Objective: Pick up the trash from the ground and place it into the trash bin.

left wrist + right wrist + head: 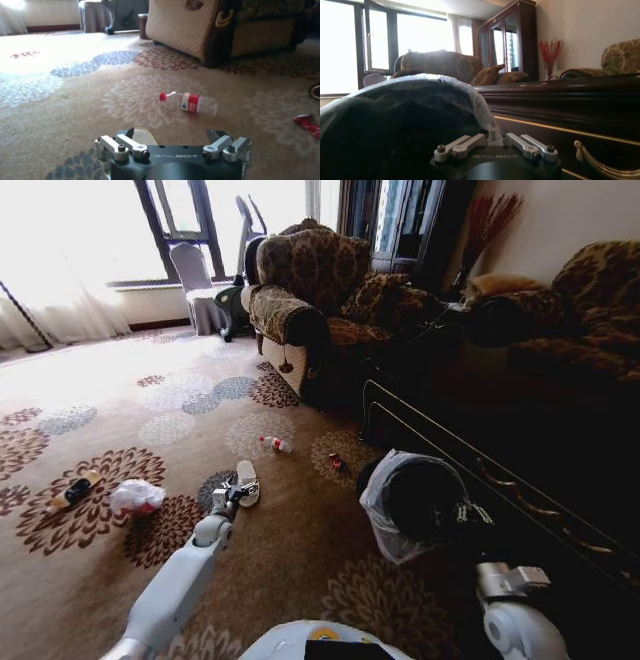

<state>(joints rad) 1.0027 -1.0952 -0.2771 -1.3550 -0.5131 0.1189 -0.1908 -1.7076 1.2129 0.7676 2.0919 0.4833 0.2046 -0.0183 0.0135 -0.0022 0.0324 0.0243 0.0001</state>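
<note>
The left gripper (243, 490) hangs low over the carpet (120, 420) with fingers spread wide around a white cup (248, 480). The cup looks light and easy to crush, so a soft squeeze across its sides seems best. The right gripper (470, 512) pinches the trash bin (385, 510) liner.

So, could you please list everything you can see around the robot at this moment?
clear bottle: one, red cap and label, lying on the carpet ahead of the left gripper.
red wrapper: one, on the carpet near the bin.
pale flat piece: one, at the left gripper's tip.
pink-white bag: one, carpet, left.
yellow-black packet: one, far left.
trash bin: one, black, pale liner, right.
armchair: one, patterned brown, behind.
left gripper: open, low over the carpet.
right gripper: shut on the bin's liner.
</note>
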